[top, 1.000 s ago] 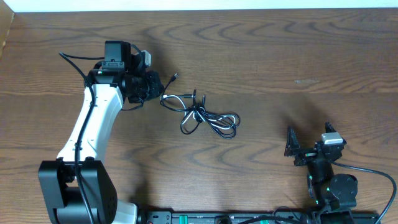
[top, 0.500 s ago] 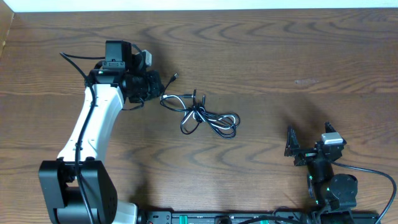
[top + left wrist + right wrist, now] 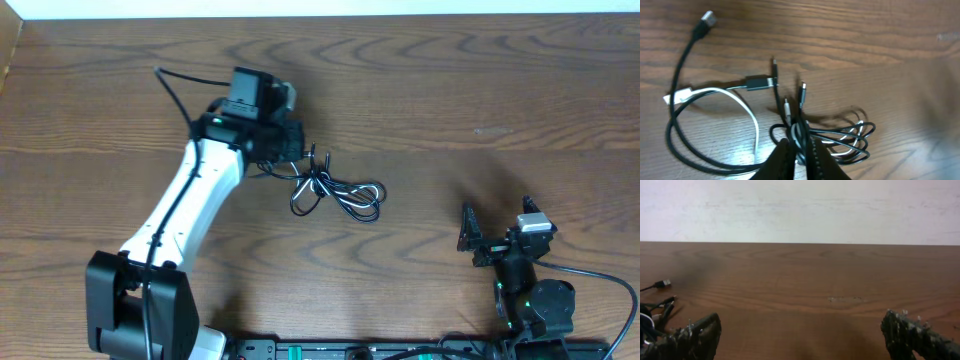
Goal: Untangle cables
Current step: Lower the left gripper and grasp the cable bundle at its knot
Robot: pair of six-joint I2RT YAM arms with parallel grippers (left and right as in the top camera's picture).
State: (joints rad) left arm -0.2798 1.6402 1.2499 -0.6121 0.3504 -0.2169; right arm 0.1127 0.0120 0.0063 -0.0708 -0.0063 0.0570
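Cables [image 3: 332, 186] mid table [image 3: 480, 90], edges far; left end effector [image 3: 799, 146] grip unclear; right end effector [image 3: 801, 325] spread.

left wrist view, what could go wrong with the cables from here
The left gripper sits right at the knot where the thin black cable and the shorter thin white cable cross; a pull there could drag both together and tighten it. The small plug ends beside the knot might snag in the black loops.

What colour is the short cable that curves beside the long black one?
White. The white cable shows best in the left wrist view.
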